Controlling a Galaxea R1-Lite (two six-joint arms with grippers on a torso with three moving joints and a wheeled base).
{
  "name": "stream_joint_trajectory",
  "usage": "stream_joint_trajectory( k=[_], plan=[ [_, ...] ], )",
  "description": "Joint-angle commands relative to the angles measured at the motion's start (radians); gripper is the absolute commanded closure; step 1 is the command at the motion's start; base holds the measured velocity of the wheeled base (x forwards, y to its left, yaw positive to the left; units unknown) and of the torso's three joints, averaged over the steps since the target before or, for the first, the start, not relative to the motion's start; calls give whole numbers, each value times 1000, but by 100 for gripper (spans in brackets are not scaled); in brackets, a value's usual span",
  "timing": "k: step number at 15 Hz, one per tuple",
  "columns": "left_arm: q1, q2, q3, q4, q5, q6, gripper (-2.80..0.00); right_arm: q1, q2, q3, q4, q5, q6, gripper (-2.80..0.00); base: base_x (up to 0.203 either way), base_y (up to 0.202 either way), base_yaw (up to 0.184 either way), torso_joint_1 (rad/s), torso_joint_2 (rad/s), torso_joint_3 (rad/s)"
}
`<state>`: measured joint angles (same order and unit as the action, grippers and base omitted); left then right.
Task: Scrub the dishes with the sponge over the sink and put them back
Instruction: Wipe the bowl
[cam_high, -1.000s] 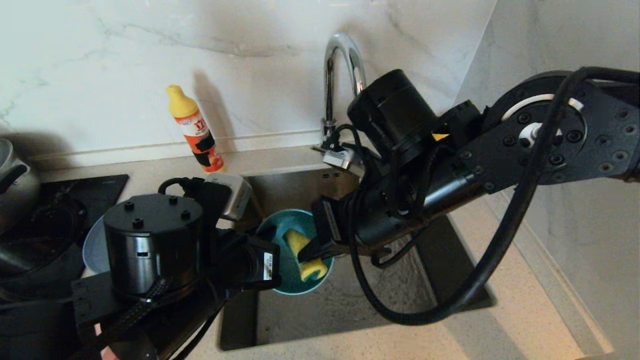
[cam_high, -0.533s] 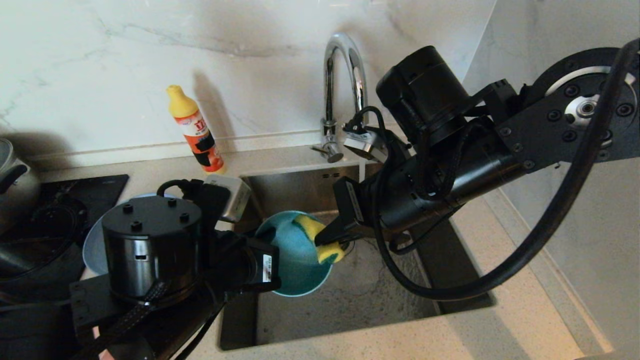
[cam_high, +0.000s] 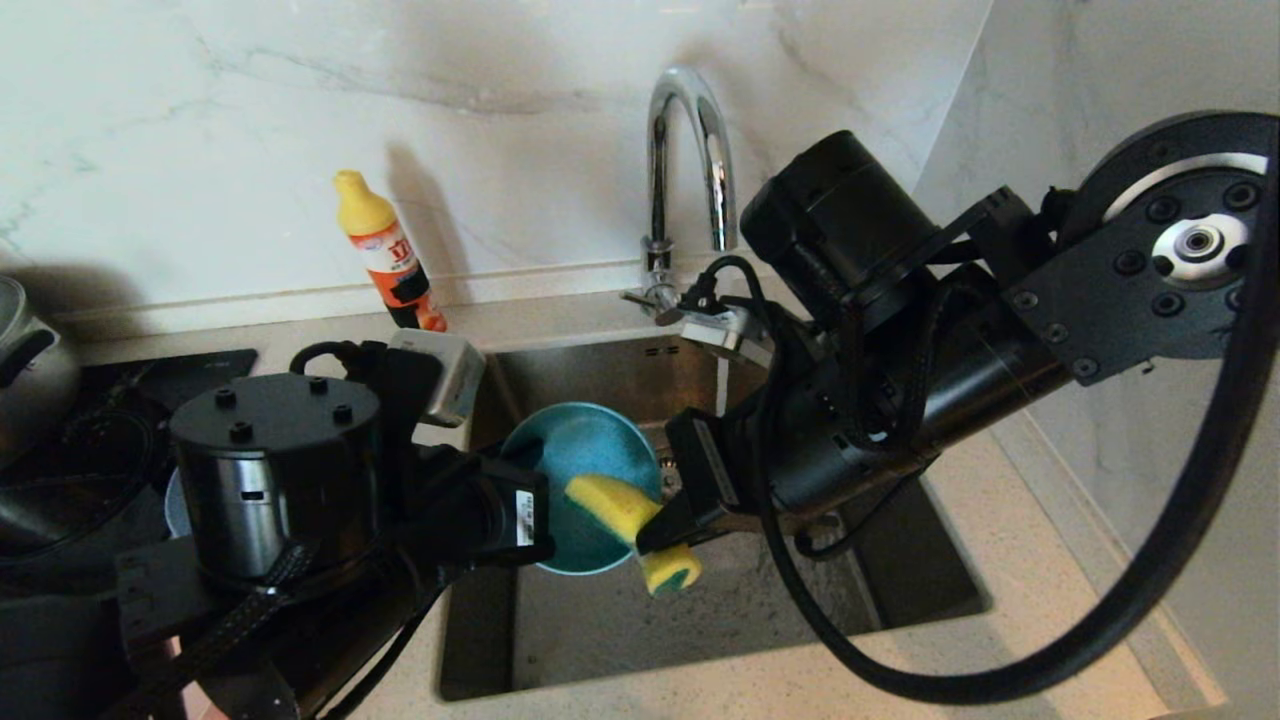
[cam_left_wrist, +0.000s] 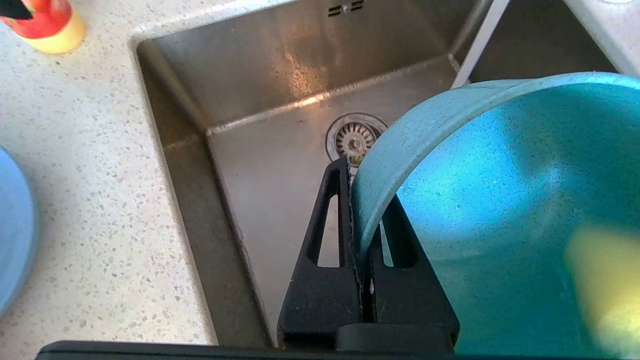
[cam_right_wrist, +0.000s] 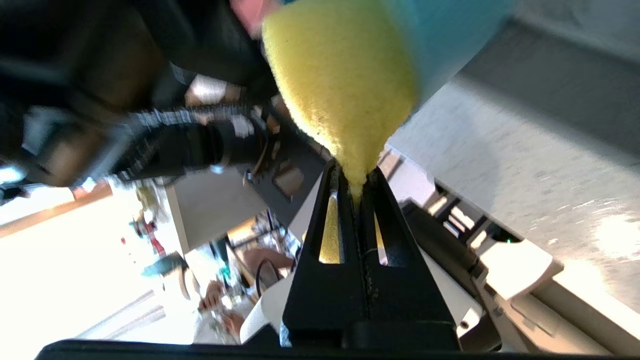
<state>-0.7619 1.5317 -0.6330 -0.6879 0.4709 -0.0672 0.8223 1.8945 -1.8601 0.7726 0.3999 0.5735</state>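
Surface: a pale speckled stone counter (cam_high: 1000, 560) runs along a white marbled wall (cam_high: 200, 120), with a second wall closing in at the right of the head view. The sink (cam_high: 620, 380), square brushed steel, occupies the centre; a chrome gooseneck faucet (cam_high: 690, 150) stands behind it at upper centre. An orange detergent bottle (cam_high: 392, 260) with a yellow cap stands on the counter at upper left of centre. A black cooktop (cam_high: 190, 375) and part of a steel pot (cam_high: 30, 370) sit at the left edge.

Left gripper (cam_left_wrist: 357, 200): jaws pressed together on the rim of the teal bowl (cam_high: 580, 450), which is held tilted above the basin at centre frame, its inside facing the right arm.

Right gripper (cam_right_wrist: 356, 187): jaws pinching the yellow sponge (cam_high: 625, 510) at its middle. In the head view the sponge lies against the lower right of the bowl's inside, its green-edged end hanging past the rim.

View differences: the left wrist view best shows the round drain strainer (cam_left_wrist: 355, 142) on the basin floor and the edge of a blue plate (cam_left_wrist: 12, 235) on the counter at left. The right wrist view alone shows the foam squeezed thin between the fingers (cam_right_wrist: 327, 220), with the bowl a blur at the top. Only the head view shows both arms together clearly.
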Motion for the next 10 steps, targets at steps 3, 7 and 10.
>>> stream_joint_trajectory(
  k=[3,7,10],
  plan=[
    [3,1,-14,-4,3,-2,0,47,51,-16,-6,3,3,0,0,0,0,0,0,0],
    [3,2,-22,-4,3,-3,0,55,104,-65,-9,3,4,0,0,0,0,0,0,0],
    [17,2,-18,-4,2,-3,0,37,82,-61,3,3,6,0,0,0,0,0,0,0]
  ],
)
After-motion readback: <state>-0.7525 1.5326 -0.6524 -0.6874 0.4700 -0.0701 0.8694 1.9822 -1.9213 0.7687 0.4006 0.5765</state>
